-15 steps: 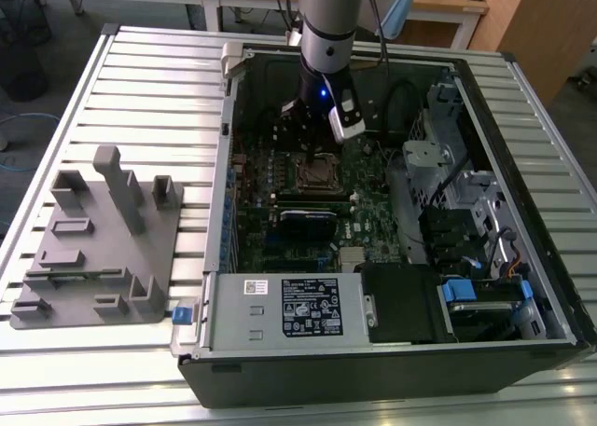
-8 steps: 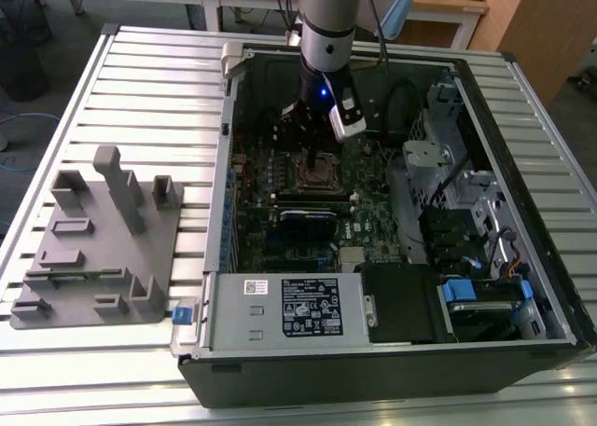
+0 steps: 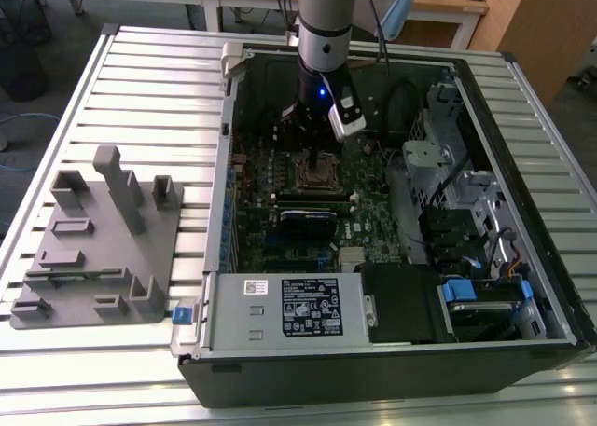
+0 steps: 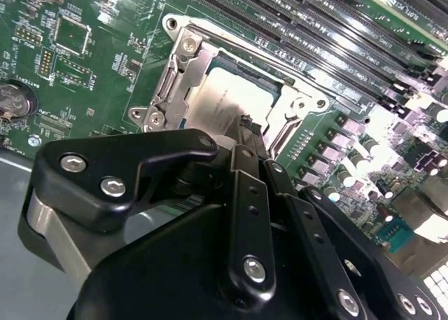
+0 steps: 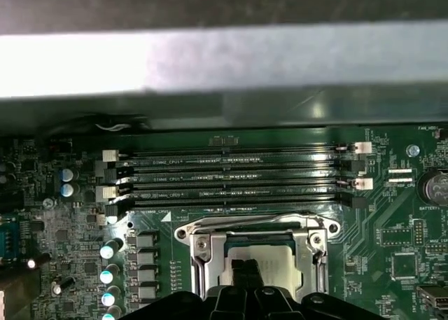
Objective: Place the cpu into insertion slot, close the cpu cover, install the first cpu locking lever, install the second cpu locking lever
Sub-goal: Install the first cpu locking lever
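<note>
one open computer case (image 3: 522, 258) lies on a silver ribbed surface (image 3: 159, 90), with a grey block tray (image 3: 103, 249) at the exterior view's left and wooden desks (image 3: 448, 2) behind. the hand (image 4: 246, 127) hangs just over the insertion slot (image 4: 175, 61), its black fingers (image 4: 250, 141) pressed together, pinching nothing i can see. the cpu (image 5: 269, 258) lies flat in the slot. the cpu cover (image 5: 313, 250) seems to be down around it.
</note>
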`<state>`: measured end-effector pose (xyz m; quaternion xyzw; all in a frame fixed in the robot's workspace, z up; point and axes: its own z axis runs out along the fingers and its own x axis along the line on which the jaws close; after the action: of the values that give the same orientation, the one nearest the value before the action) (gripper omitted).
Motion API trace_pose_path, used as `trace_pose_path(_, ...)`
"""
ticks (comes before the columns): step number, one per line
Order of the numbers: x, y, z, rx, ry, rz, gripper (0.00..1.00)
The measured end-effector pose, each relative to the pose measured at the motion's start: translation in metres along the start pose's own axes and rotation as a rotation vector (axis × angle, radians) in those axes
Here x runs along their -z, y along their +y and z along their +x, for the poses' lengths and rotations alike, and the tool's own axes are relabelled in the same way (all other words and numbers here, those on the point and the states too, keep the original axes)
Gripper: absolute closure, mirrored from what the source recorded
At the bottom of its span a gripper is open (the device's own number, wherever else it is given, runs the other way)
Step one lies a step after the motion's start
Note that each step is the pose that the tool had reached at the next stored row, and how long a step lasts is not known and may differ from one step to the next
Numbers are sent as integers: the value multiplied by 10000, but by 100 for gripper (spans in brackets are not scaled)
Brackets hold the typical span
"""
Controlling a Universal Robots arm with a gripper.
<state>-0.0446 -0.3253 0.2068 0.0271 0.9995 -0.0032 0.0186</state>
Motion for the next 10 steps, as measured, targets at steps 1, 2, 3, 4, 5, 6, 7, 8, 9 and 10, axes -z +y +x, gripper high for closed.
trace_pose_path(1, 0, 0, 6, 21, -25, -2, 89)
trace_pose_path(2, 0, 0, 13, 42, -44, -3, 89)
trace_pose_path(3, 0, 0, 18, 57, -55, -5, 89)
trace_pose_path(4, -1, -1, 19, 63, -56, -6, 89)
trace_pose_path(5, -1, -1, 19, 65, -57, -6, 89)
trace_pose_path(6, -1, -1, 19, 65, -57, -6, 89)
trace_pose_path(7, -1, -1, 19, 65, -57, -6, 89)
trace_pose_path(8, 2, -1, 19, 65, -57, -5, 89)
trace_pose_path(9, 9, -2, 19, 65, -56, -3, 89)
trace_pose_path(10, 19, -2, 19, 65, -56, -9, 89)
